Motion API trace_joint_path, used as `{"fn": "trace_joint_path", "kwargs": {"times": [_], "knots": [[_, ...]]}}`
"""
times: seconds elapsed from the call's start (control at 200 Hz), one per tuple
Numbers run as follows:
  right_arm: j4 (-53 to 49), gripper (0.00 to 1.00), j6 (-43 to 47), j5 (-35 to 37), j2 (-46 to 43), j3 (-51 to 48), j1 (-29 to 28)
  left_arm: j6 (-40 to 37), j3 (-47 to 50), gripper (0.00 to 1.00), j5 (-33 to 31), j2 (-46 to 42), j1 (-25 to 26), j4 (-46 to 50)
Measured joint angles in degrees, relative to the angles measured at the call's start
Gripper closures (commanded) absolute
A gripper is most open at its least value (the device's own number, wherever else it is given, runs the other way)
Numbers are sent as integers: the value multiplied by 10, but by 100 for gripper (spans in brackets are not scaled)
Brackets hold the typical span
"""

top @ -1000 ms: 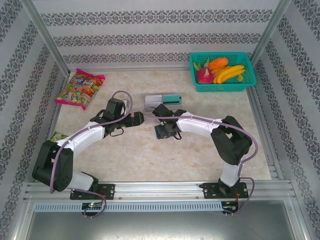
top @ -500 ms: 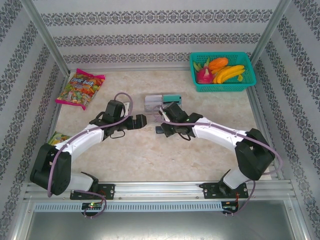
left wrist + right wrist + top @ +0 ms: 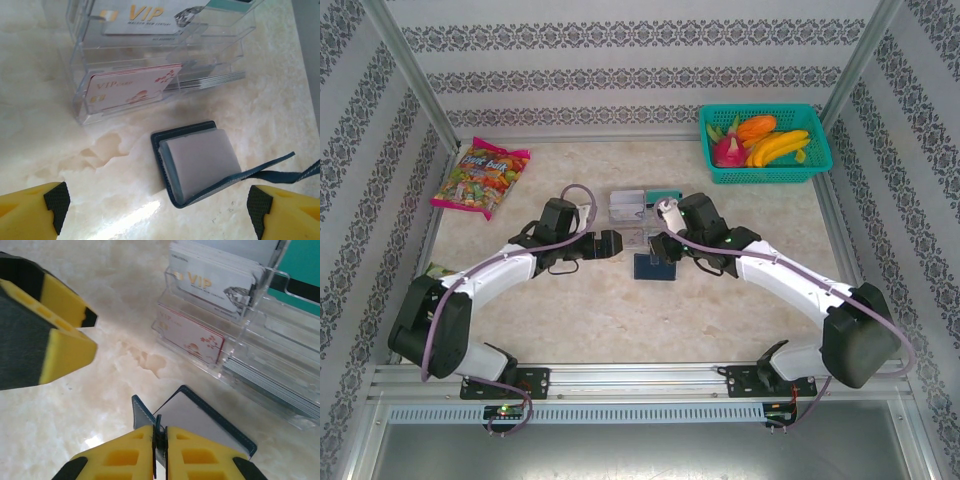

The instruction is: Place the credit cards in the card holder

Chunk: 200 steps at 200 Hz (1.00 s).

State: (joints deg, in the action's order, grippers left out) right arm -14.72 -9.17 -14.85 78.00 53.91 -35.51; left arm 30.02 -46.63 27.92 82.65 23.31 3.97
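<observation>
The dark navy card holder (image 3: 655, 267) lies on the marble table, its grey inside (image 3: 200, 159) showing. My right gripper (image 3: 160, 434) is shut on its thin navy flap (image 3: 272, 171) and holds that flap up off the pocket. My left gripper (image 3: 159, 206) is open, its yellow fingertips (image 3: 35, 207) standing wide on either side just short of the holder. The credit cards stand in a clear acrylic rack (image 3: 628, 212) behind the holder: a white VIP card (image 3: 145, 14), a pink-edged white card (image 3: 131, 87) and a stack on edge (image 3: 212, 80). My left gripper (image 3: 608, 243) and my right gripper (image 3: 665, 252) face each other over the holder.
A teal mesh basket (image 3: 766, 172) with toy fruit sits at the back right. A candy bag (image 3: 480, 178) lies at the back left, and a small packet (image 3: 435, 270) lies by the left arm. A teal item (image 3: 665, 195) is in the back right of the rack.
My right arm has swung its elbow out to the right and now comes at the holder from behind, uncovering it. My left gripper has slid right toward the holder.
</observation>
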Motion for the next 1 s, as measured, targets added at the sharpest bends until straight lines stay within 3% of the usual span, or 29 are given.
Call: {"fn": "trace_joint_path", "kwargs": {"times": [0.38, 0.749, 0.999], "knots": [[37, 88, 18, -100, -30, -1, 20, 60, -54, 8, 36, 40, -10, 30], [82, 89, 25, -118, -53, 8, 24, 208, -124, 1, 117, 40, -38, 167], [134, 90, 18, -129, -54, 36, 24, 340, -119, 3, 175, 39, -54, 178]]}}
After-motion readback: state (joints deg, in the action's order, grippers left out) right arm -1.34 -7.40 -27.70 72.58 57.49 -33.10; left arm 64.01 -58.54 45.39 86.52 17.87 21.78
